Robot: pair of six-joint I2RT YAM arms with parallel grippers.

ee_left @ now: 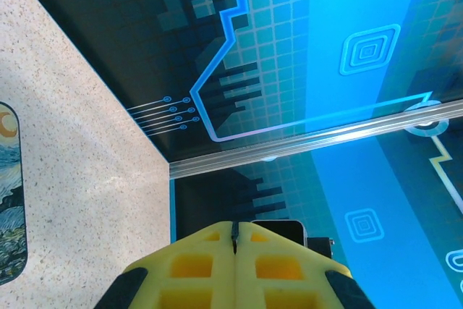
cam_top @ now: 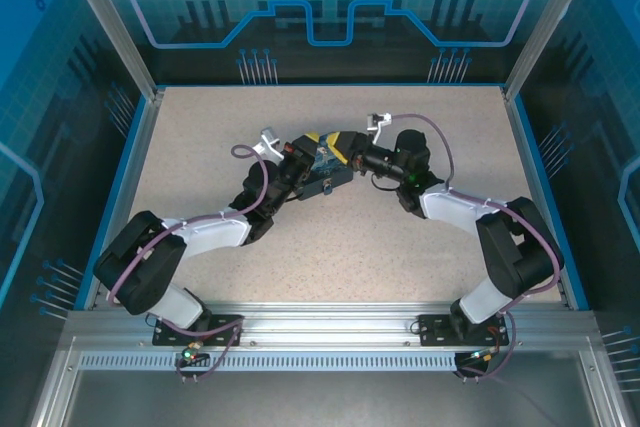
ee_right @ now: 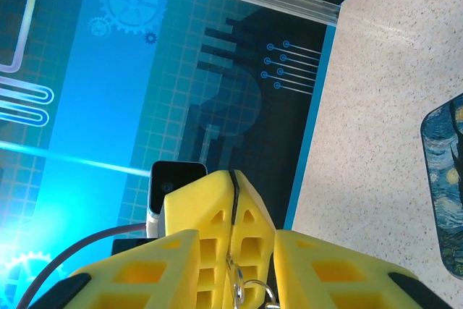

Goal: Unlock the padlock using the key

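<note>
Top external: speckled beige table [cam_top: 200, 127] inside blue printed walls [cam_top: 330, 7].

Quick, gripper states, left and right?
Left gripper: closed; whether it holds anything cannot be told.
Right gripper: fingers apart around a metal ring; grip cannot be told.

Left arm [cam_top: 215, 232], right arm [cam_top: 470, 209]: black joints, white link shells, purple-grey cables [cam_top: 258, 185] looped alongside. Left tool [ee_left: 235, 228], right tool [ee_right: 235, 235]: yellow fingers, cut-out pockets, black bases.
</note>
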